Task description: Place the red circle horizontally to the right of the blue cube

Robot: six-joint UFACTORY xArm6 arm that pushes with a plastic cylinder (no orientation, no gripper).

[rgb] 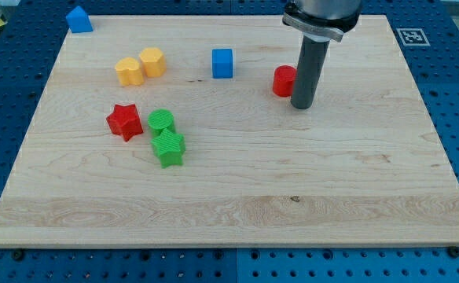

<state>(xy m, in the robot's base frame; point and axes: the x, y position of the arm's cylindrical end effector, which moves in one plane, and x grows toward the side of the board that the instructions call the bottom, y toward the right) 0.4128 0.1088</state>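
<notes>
The red circle [283,80] lies on the wooden board, to the right of the blue cube [222,63] and slightly lower in the view. My tip [302,104] rests on the board right against the red circle's lower right side; the rod hides part of the circle's right edge. The blue cube stands upright toward the view's top centre, apart from the circle by about a block's width or more.
A blue house-shaped block [78,19] sits at the top left corner. Two yellow blocks [141,66] touch each other left of the cube. A red star [124,121], a green circle [162,121] and a green star [168,148] cluster at centre left.
</notes>
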